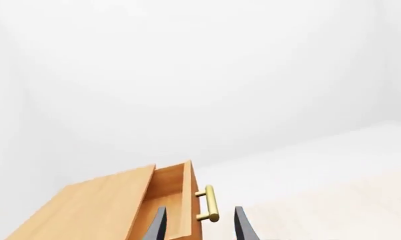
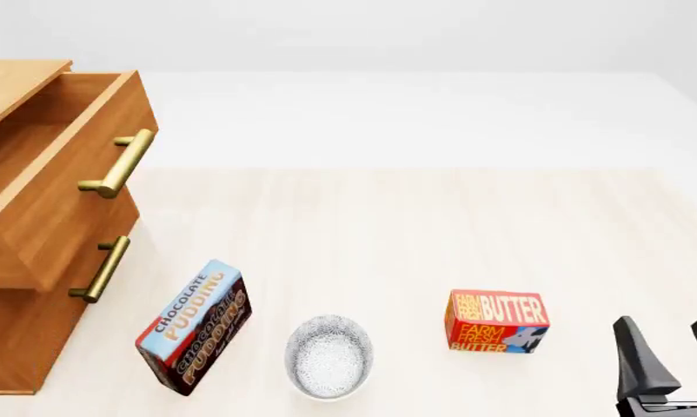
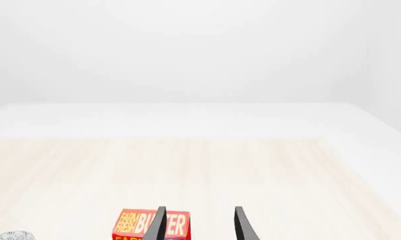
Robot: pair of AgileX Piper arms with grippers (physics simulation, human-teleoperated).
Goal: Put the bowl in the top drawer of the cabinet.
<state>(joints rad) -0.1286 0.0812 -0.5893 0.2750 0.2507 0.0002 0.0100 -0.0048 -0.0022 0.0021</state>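
Top drawer [image 2: 59,165] of cabinet [image 2: 18,347] pulled out. Bowl [image 2: 328,356] on worktop [image 2: 441,226], 6 o'clock. Right gripper [image 2: 677,347] fingers spread, empty; left gripper [image 1: 199,226] fingers likewise.

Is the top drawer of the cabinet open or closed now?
Open. The top drawer sticks out beyond the lower drawer front, and its hollow inside shows from above.

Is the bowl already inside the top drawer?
No. In the front view the bowl sits on the table between the pudding box and the butter box, outside the open top drawer.
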